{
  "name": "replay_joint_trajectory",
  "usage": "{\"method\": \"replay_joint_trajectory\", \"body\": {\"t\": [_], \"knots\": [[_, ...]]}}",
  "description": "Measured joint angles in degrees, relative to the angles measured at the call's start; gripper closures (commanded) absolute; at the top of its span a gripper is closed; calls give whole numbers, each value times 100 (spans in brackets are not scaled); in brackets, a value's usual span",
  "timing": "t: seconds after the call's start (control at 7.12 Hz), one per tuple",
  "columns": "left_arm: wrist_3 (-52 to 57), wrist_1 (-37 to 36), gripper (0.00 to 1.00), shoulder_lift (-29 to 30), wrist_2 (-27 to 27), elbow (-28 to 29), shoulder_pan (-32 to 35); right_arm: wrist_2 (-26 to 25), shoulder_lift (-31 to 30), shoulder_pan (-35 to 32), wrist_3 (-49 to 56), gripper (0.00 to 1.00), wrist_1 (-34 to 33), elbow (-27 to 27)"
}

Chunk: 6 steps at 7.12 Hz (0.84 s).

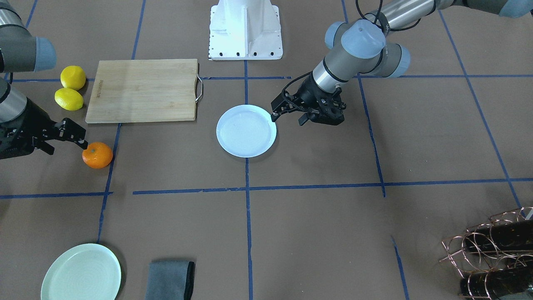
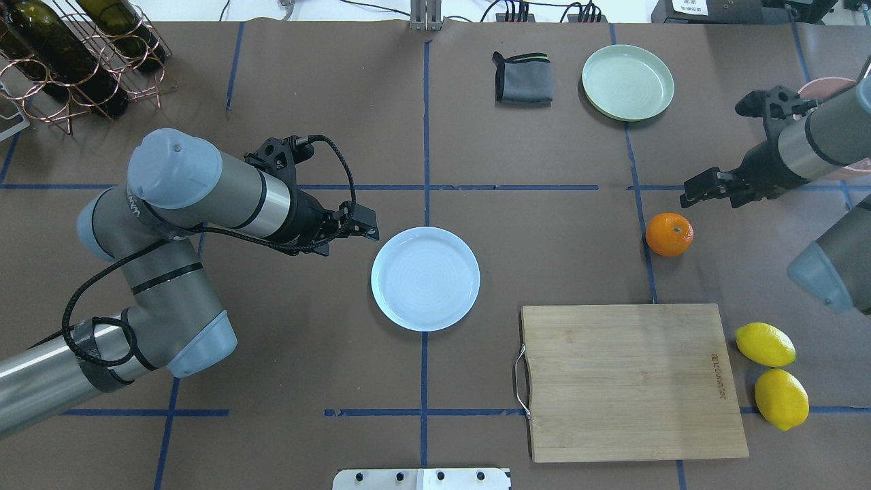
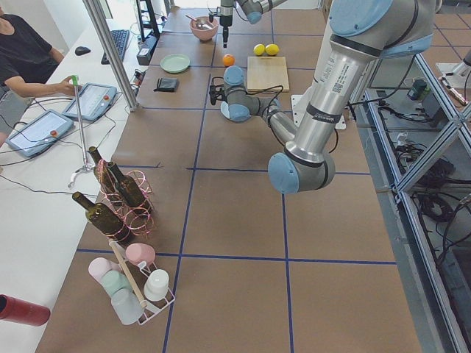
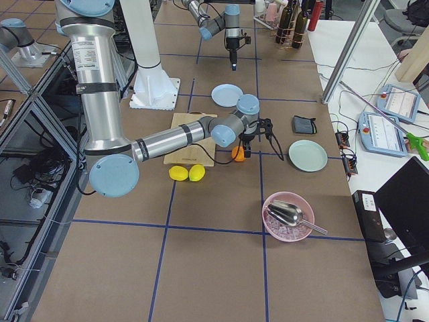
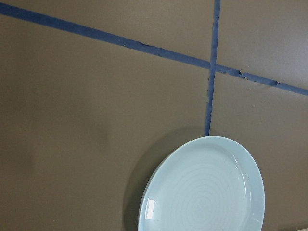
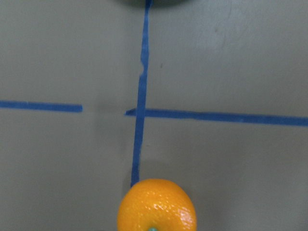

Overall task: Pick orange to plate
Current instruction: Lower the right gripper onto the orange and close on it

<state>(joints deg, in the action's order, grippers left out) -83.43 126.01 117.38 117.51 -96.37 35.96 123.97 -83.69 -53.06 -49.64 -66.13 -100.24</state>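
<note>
The orange [image 2: 669, 234] rests on the brown table at the robot's right, also seen from the front [image 1: 97, 155] and at the bottom edge of the right wrist view [image 6: 157, 206]. My right gripper [image 2: 708, 196] hangs open just beyond it on its far side; one fingertip [image 1: 82, 143] comes close to the fruit, and nothing sits between the fingers. The white plate [image 2: 425, 279] lies bare at the table's centre [image 1: 246, 131] and fills the lower right of the left wrist view [image 5: 207, 192]. My left gripper [image 2: 347, 238] hovers open at the plate's left rim, holding nothing.
A wooden cutting board [image 2: 629, 381] lies near the robot on its right, with two lemons [image 2: 765, 344] beside it. A mint-green plate [image 2: 627, 82] and a folded grey cloth [image 2: 522, 78] sit at the far edge. A bottle rack [image 2: 75, 61] stands far left, a pink bowl [image 4: 288, 216] far right.
</note>
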Motion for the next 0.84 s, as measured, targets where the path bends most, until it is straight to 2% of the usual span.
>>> {"method": "replay_joint_trajectory", "body": {"t": [0.14, 0.28, 0.84], "knots": [[27, -4, 1, -140, -10, -103, 78, -689, -15, 644, -532, 0, 40, -44], [40, -6, 1, -211, -15, -153, 114, -1006, -35, 933, -776, 0, 56, -91], [45, -7, 1, -260, -17, -204, 139, -1167, -106, 815, -815, 0, 55, -215]]}}
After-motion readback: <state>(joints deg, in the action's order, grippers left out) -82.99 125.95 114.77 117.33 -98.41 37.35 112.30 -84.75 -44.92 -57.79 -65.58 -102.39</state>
